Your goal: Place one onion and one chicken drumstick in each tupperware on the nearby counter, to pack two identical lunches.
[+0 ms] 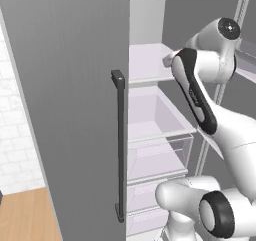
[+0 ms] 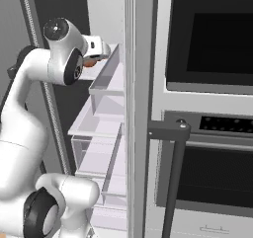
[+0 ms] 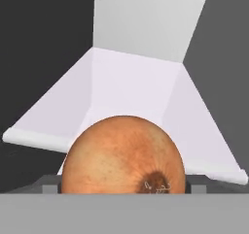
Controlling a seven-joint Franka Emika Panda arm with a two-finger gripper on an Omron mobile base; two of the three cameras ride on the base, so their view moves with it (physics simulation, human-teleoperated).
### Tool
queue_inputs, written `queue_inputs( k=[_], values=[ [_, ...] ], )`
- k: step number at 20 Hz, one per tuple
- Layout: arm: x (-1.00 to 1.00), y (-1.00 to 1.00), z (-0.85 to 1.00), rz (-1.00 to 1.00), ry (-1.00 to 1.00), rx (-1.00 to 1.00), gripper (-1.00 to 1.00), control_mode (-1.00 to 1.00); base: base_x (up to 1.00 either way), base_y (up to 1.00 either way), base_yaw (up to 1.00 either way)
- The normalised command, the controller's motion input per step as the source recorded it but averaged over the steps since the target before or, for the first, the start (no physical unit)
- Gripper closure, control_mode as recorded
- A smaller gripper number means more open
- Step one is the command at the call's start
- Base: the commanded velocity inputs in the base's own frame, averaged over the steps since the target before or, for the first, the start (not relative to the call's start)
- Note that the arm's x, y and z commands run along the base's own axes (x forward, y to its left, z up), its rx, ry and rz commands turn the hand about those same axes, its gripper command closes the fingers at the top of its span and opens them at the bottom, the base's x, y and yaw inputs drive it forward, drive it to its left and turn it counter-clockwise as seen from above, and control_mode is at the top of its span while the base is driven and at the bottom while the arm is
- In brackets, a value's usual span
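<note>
1. One onion [image 3: 123, 155] sits dead centre between my finger tips in the hand view, so close that it hides most of both tips; the jaws stand wide, one on each side of it, so I count it as held.
2. From the right base view I see the gripper [image 2: 97, 54] reaching into the open fridge at the upper shelf [image 2: 101, 68], with a sliver of orange just under the hand; the onion hangs in the gripper, off the shelf, near that shelf's front edge.
3. From the left base view the forearm runs in over the fridge drawer [image 1: 165, 116], beside the grey door [image 1: 70, 85].
4. I judge the onion is held between the fingers; being round, it has no long axis to line up with, so a plain squeeze is enough.
5. Risk, as I see it: smooth skin may roll between the fingers.
</note>
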Motion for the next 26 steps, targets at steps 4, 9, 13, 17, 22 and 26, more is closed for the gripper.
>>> queue_inputs(
  k=[4, 9, 13, 17, 22, 26],
  values=[
    [-1.00, 0.23, 0.41, 0.00, 0.32, 0.00, 1.00, -1.00, 0.00, 0.00, 0.00],
    [-1.00, 0.06, -0.23, 0.00, 0.26, 0.00, 1.00, -1.00, 0.00, 0.00, 0.00],
    [-1.00, 0.00, -0.53, 0.00, 0.09, 0.00, 1.00, -1.00, 0.00, 0.00, 0.00],
    [-0.96, 0.09, -0.89, 0.00, 0.08, 0.00, 1.00, -1.00, 0.00, 0.00, 0.00],
    [-0.57, 0.00, -0.28, 0.00, 0.08, 0.01, 1.00, -1.00, 0.00, 0.00, 0.00],
    [-0.12, 0.00, -0.05, 0.00, 0.02, 0.00, 1.00, 1.00, -0.59, 0.02, 0.00]
  ],
)
